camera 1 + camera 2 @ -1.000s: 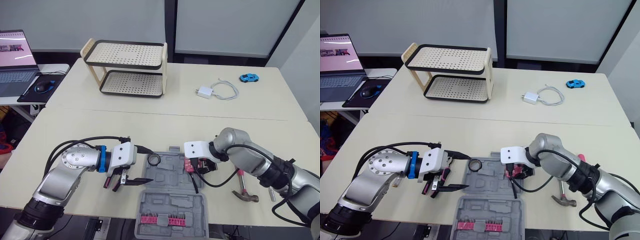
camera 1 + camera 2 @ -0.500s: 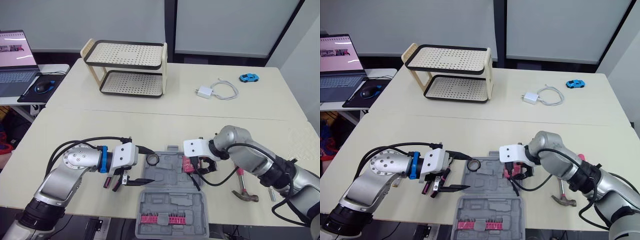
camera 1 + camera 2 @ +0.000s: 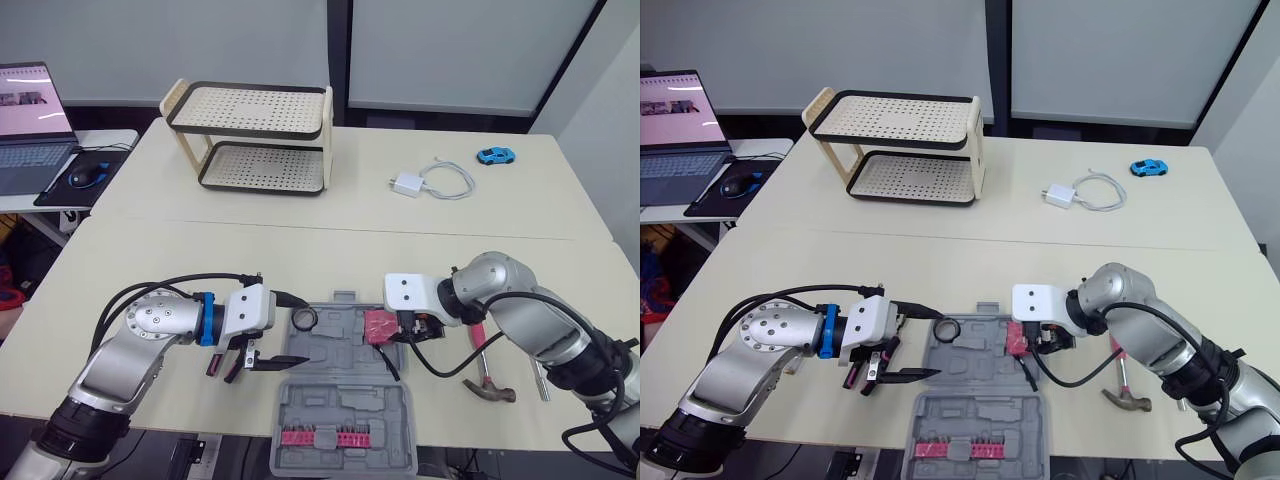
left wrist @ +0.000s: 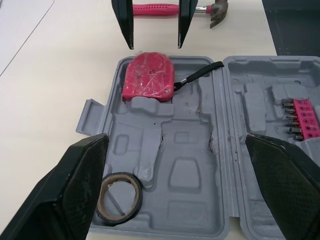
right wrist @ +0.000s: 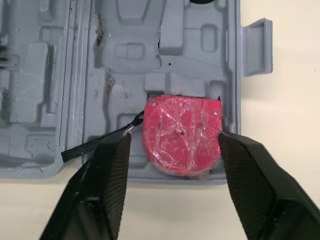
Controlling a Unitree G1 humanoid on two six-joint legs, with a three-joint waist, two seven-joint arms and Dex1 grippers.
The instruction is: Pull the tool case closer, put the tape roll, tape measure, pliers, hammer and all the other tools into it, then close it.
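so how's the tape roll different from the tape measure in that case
The tape roll is a black hollow ring; the tape measure is a solid pink block. The tape measure trails a black strap; the tape roll has none. The tape roll lies at the left end of the open tool case, the tape measure at its right end. Both lie flat in the same half of the case.

Saw only part of the laptop (image 3: 28, 112), cropped at the left edge. Lost the hammer's (image 3: 487, 384) upper handle under the right arm (image 3: 522, 312). Could not tell apart the small bits (image 3: 298, 437) in the tool case (image 3: 345, 350) lid.
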